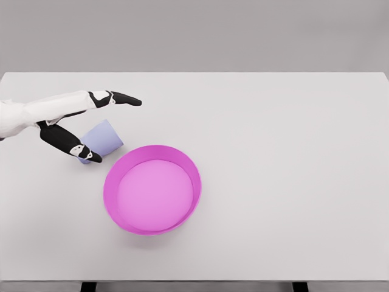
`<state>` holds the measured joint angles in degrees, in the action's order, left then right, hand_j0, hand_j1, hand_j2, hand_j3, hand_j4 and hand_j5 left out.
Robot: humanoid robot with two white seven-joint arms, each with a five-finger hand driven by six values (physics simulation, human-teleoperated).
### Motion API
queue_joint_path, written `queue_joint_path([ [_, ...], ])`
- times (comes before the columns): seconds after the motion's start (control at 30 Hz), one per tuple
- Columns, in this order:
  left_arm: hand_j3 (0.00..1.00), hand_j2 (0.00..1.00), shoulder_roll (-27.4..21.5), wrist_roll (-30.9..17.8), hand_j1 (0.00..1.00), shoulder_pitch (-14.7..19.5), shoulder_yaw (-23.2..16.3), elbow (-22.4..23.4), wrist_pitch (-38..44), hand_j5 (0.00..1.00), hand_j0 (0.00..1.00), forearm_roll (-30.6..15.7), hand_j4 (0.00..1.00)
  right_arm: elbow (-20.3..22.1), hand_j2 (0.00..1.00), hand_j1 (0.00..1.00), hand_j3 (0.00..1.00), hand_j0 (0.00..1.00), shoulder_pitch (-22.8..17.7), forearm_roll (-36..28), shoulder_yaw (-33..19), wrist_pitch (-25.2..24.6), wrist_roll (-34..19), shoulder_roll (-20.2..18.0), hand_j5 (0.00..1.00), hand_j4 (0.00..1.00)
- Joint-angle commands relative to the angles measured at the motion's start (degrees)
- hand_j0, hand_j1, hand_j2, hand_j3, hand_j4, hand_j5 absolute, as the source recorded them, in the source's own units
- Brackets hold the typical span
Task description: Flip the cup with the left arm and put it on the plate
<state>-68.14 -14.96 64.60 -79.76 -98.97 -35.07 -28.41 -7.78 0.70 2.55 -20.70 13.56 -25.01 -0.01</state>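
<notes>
My left hand [85,125] reaches in from the left edge of the white table [292,152], its white forearm lying low across the surface. The fingers are spread: the upper black-tipped fingers [124,100] stretch out straight toward the table's middle, while the thumb [68,143] angles down and to the right, so the two form a wide open V. Nothing is pinched between them.

The lavender cup [103,137] sits inside that V, on the left part of the table. It looks tilted or lying over rather than standing upright, though I cannot tell for certain which end is the mouth. My thumb tip lies against or just in front of the cup's lower left side; the upper fingers pass above it with a gap.

The magenta plate [188,167], a round dish with a raised rim and paler pink inside, rests just beside the cup, toward the table's near edge and a little left of centre. Cup and plate do not touch.
</notes>
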Motion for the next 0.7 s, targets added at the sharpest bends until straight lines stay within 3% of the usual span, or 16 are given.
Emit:
queue_joint_path([
  [0.0, 1.0, 1.0, -0.3, 0.0, 1.0, 0.0, 0.2, -0.2, 0.1, 1.0, 1.0, -0.3, 1.0, -0.2, 1.0, 1.0, 1.0, 1.0, 0.0, 0.3, 0.5, -0.2, 0.0, 0.0, 1.0, 1.0],
  [0.2, 1.0, 1.0, -0.2, 0.0, 1.0, -0.2, 0.2, -0.7, 0.1, 1.0, 1.0, 0.1, 1.0, -1.0, 1.0, 1.0, 1.0, 1.0, 0.0, 0.1, 0.7, -0.3, -0.1, 0.0, 1.0, 1.0],
  [0.27, 1.0, 1.0, 0.0, 0.0, 1.0, -0.3, 0.7, -0.7, 0.1, 1.0, 1.0, 3.7, 1.0, -1.0, 1.0, 1.0, 1.0, 1.0, 0.0, 0.1, 0.7, -0.2, -0.1, 0.0, 1.0, 1.0],
  [0.37, 1.0, 1.0, -0.2, -0.1, 1.0, -0.4, 5.1, -2.0, 0.1, 1.0, 1.0, 7.1, 1.0, -1.0, 1.0, 1.0, 1.0, 1.0, 0.0, 0.1, 0.7, -0.3, -0.1, 0.0, 1.0, 1.0],
  [0.47, 1.0, 1.0, -0.1, 1.2, 1.0, -0.4, 7.7, -2.2, 0.1, 1.0, 1.0, 6.5, 1.0, -1.0, 1.0, 1.0, 1.0, 1.0, 0.0, 0.1, 0.7, -0.2, -0.1, 0.0, 1.0, 1.0],
  [0.53, 1.0, 1.0, 0.4, 8.4, 1.0, -0.8, 8.4, -2.2, 0.1, 1.0, 1.0, 6.7, 1.0, -1.0, 1.0, 1.0, 1.0, 1.0, 0.0, 0.1, 0.7, -0.3, -0.1, 0.0, 1.0, 1.0],
  [0.6, 1.0, 1.0, 0.4, 11.2, 1.0, -3.3, 11.4, -2.2, 0.1, 1.0, 1.0, 6.3, 1.0, -1.0, 1.0, 1.0, 1.0, 1.0, 0.0, 0.1, 0.7, -0.3, -0.1, 0.0, 1.0, 1.0],
  [0.63, 1.0, 1.0, -0.3, 11.3, 1.0, -5.8, 13.3, -2.1, 0.1, 1.0, 1.0, 3.5, 1.0, -1.0, 1.0, 1.0, 1.0, 1.0, 0.0, 0.1, 0.7, -0.2, -0.1, 0.0, 1.0, 1.0],
  [0.67, 1.0, 1.0, -0.4, 11.4, 1.0, -7.3, 13.8, -2.2, 1.1, 1.0, 1.0, -2.3, 1.0, -1.0, 1.0, 1.0, 1.0, 1.0, 0.0, 0.1, 0.7, -0.2, -0.1, 0.0, 1.0, 1.0],
])
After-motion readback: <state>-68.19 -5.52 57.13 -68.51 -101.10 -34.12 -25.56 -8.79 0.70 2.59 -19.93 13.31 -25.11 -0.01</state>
